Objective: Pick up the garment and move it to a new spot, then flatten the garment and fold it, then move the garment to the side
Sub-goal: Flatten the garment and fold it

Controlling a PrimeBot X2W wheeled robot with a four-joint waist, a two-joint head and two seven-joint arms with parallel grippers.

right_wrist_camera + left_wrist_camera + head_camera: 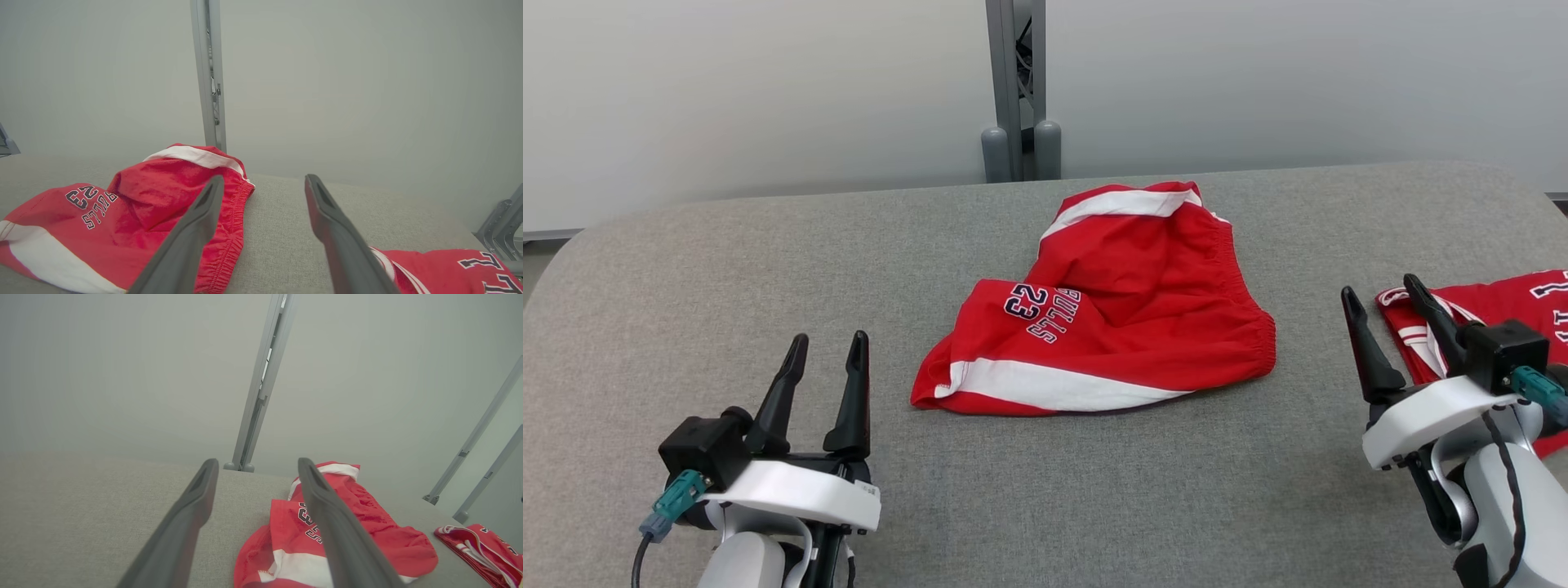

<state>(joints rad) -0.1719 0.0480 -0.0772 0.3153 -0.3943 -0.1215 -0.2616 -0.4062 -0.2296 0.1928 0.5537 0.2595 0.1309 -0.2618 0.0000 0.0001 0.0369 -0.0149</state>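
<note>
Two grippers sit low in the head view, both with their fingers spread apart and holding nothing: the left gripper [830, 339] at lower left, the right gripper [1379, 287] at the right edge. The red shorts [1111, 310] lie crumpled in the middle of the frame on the grey table [686, 269], with the white-striped hem toward the lower left and the gathered waistband toward the right. Bare grey cloth lies all around them: a broad band along the bottom of the frame, a wide stretch to the left as far as the table's rounded corner, and a narrower strip behind, up to the rear edge below the grey post [1017, 90]. A second red garment [1503, 306] lies at the right edge, just behind the right gripper and well apart from the shorts.
</note>
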